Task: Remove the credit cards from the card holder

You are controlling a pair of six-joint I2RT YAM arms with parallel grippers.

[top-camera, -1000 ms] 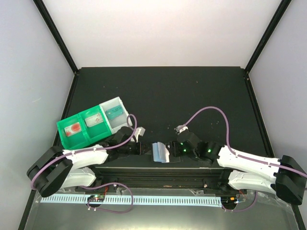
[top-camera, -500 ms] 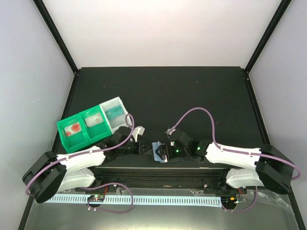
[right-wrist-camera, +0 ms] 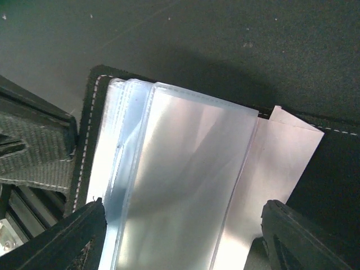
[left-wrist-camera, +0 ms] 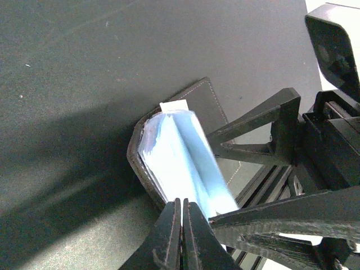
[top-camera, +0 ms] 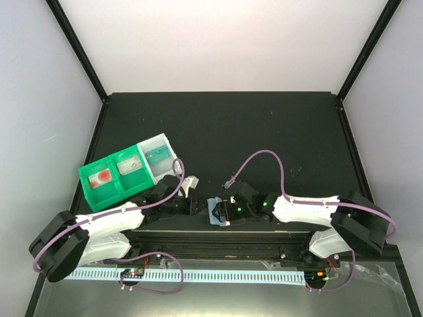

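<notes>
Here's the black table (top-camera: 264,132), and both arms are folded in low along its near edge. The left arm (top-camera: 106,221) reaches in from the near left corner and the right arm (top-camera: 310,208) from the near right, so they meet head to head at the middle. Beside the left edge sits the green-and-clear tray (top-camera: 125,173), angled, well apart from the action. Right at the middle of the near edge, between the two wrists, lies the card holder (top-camera: 216,211), its dark stitched cover splayed open and its leaves fanned up. The right gripper (right-wrist-camera: 184,203) stands wide open, one finger on each side of the fanned leaves, clamping nothing. The left gripper (left-wrist-camera: 181,205) is closed tight, its fingers pressed flat together with the tips right at the holder's near edge. Whether a thin leaf is nipped between them, I can't tell. The clear plastic sleeves (right-wrist-camera: 185,157) show pale blue on the left wrist view, and a tiny white tab (left-wrist-camera: 173,106) pokes out at their far end.
</notes>
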